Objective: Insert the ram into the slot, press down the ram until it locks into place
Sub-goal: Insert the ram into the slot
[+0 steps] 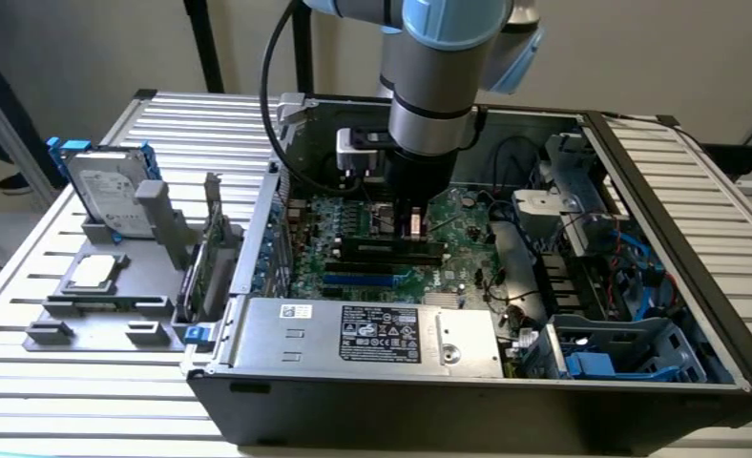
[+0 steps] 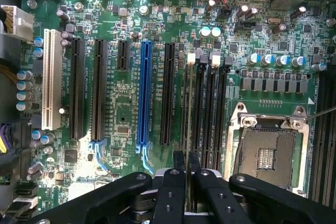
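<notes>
Ram [image 2: 187, 129] seen edge-on, pinched between the narrow-set fingers of the tool [image 2: 187, 157], in line over the slot [image 2: 192, 77]; seated or not, cannot tell. Judged light, stiff and thin, fragile at chips and contacts, so best held by the top edge, mid-length. Arm [image 1: 425, 114] vertical, wrist pointing down into the open case [image 1: 478, 405].

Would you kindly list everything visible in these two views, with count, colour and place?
computer case: one, black, on the slatted table
motherboard: one, green, inside the case
memory slots: four, black, beside the processor socket
blue slot: one, blue, mid-board
power supply: one, silver, inside the case
hard drive: one, grey, upright, exterior view's left
ram: one, edge-on, colour unclear, over a memory slot
gripper: one, black, shut on the ram
arm: one, silver and blue, above the case
</notes>
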Action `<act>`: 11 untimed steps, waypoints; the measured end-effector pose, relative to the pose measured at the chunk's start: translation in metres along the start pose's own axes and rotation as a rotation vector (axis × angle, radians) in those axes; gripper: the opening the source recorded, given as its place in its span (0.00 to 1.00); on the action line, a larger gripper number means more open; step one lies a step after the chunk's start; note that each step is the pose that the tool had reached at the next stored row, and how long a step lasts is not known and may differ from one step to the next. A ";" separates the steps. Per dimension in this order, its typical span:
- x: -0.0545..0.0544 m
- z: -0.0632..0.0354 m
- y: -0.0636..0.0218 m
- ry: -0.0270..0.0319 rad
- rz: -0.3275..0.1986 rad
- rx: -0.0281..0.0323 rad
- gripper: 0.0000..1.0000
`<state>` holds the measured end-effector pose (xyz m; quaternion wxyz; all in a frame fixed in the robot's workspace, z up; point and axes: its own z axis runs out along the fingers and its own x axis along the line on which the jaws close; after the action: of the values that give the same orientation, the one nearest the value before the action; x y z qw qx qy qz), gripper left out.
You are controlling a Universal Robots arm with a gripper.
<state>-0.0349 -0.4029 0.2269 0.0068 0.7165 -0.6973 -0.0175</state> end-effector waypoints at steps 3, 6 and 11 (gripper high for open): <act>0.000 0.0002 0.0003 0.0000 0.000 0.0024 0.14; 0.000 0.0004 0.0006 0.0000 0.000 0.0049 0.14; 0.000 0.0006 0.0021 0.0002 0.000 0.0113 0.14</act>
<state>-0.0370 -0.4028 0.2264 0.0028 0.7164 -0.6976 -0.0135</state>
